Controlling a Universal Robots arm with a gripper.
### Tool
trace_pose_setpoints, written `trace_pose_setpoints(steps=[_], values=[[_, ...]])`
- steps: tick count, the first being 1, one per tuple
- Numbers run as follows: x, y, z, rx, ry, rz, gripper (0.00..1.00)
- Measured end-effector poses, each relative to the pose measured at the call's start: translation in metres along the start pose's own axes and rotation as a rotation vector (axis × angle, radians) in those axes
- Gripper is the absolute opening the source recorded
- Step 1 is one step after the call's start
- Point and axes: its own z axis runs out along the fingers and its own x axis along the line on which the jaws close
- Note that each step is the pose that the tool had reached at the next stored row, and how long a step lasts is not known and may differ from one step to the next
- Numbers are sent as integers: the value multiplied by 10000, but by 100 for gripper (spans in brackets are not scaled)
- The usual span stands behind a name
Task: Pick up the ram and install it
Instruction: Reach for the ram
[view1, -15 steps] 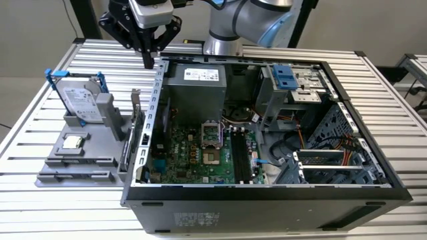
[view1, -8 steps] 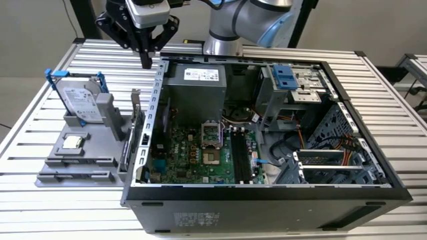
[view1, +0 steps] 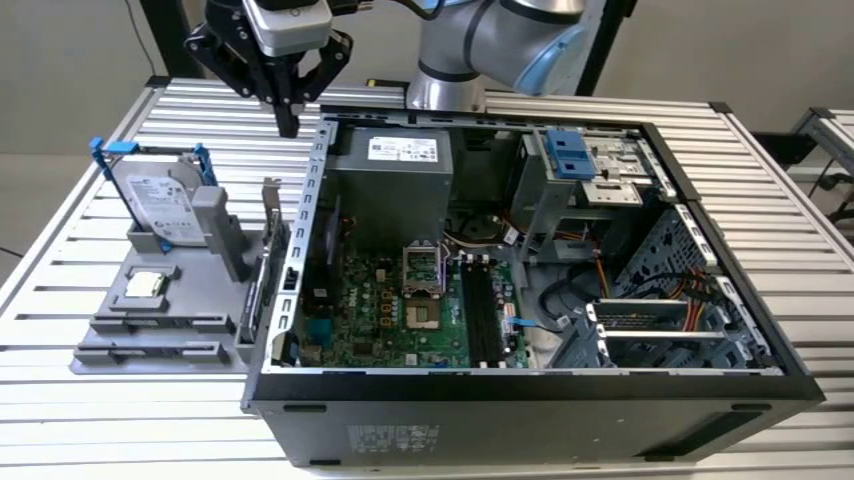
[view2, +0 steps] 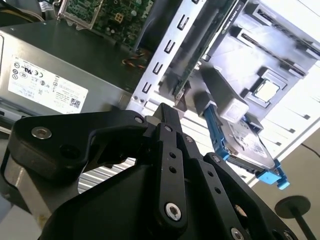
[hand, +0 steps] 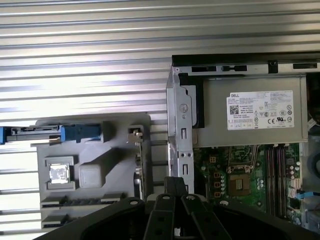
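Exterior view: slatted table carrying an open computer case and, toward the exterior view's left, a grey fixture. Above the table's far edge, just outside the case's far corner on that side, the gripper, pointing down, tips pressed together on nothing. Along the fixture's near side, past the hard drive and the processor as reckoned from the gripper, a thin dark strip on edge in a holder, judged to be the ram; its blue not to be made out. Long axis parallel to the table's near edge, hence roughly square to the black memory slots on the motherboard, laid from near edge to far. Well apart from the gripper, toward the table's near corner at the exterior view's left, with most of the fixture between. First wrist view: gripper closed and empty over the case's side wall, beside an expansion card standing on edge; ram beyond the processor, lengthwise across the line of the memory slots. Second wrist view: gripper with tips together, nothing between; past it the expansion card, the processor and the hard drive in its blue carrier.
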Motion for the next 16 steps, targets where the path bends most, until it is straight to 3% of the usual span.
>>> trace_pose_setpoints(steps=[16], values=[[186,-13,-4,-3,4,-98,0]])
